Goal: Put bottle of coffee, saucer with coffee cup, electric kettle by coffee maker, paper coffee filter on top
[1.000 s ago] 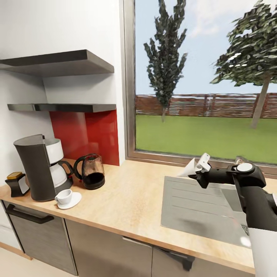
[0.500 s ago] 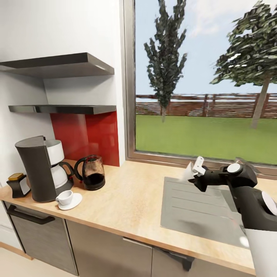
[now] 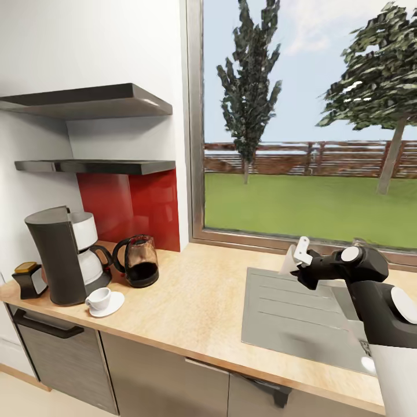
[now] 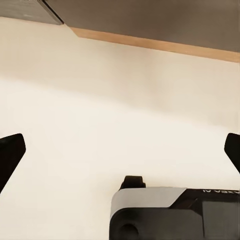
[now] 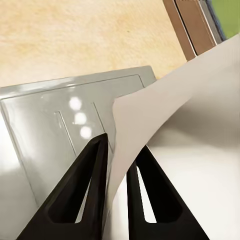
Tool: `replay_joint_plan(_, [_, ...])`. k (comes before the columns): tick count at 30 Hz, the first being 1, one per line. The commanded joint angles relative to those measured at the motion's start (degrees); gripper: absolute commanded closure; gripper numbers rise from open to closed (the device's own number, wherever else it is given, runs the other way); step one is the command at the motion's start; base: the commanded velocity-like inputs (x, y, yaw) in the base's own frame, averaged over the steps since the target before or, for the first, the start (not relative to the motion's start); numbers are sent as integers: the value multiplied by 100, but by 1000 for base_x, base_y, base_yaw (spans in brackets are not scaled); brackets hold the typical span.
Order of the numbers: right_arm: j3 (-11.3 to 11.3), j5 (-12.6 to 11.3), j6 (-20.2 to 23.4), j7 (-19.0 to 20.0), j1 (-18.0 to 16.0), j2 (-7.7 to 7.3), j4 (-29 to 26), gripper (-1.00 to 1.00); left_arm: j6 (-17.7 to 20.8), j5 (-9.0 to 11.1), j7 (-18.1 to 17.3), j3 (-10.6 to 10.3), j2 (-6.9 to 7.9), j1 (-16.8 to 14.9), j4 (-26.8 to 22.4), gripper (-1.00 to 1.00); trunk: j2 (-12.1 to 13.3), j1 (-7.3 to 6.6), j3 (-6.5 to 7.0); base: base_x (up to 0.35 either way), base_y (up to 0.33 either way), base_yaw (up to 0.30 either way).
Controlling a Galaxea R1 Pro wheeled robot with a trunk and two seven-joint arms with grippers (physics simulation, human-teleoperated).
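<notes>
Most of the coffee station looks assembled at the far end of the kitchen countertop (image 3: 197,301): the coffee maker (image 3: 58,255) stands with the bottle of coffee (image 3: 28,279) on one side, the electric kettle (image 3: 136,259) on the other, and the coffee cup (image 3: 98,297) sitting on its saucer (image 3: 113,304) in front. What seems left is the paper coffee filter (image 5: 170,125), pinched as a white sheet between the narrow jaws of the right gripper (image 5: 116,145), which hangs over the grey sink (image 3: 289,313), well apart from the coffee maker. The left gripper (image 4: 120,150) has its jaws spread wide with nothing between them, over pale floor.
</notes>
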Motion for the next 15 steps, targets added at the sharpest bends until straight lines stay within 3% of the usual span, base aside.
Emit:
replay_joint_plan(1, [1,13,82,37,-3,-2,-7,100,-24,48,-2,-45,-7,-2,18,-100,38,-21,16,0,0,0])
replay_joint_plan(15, [10,23,80,51,-3,-18,-37,100,-18,50,-2,-45,-7,-1,18,-100,600,-328,268,0,0,0])
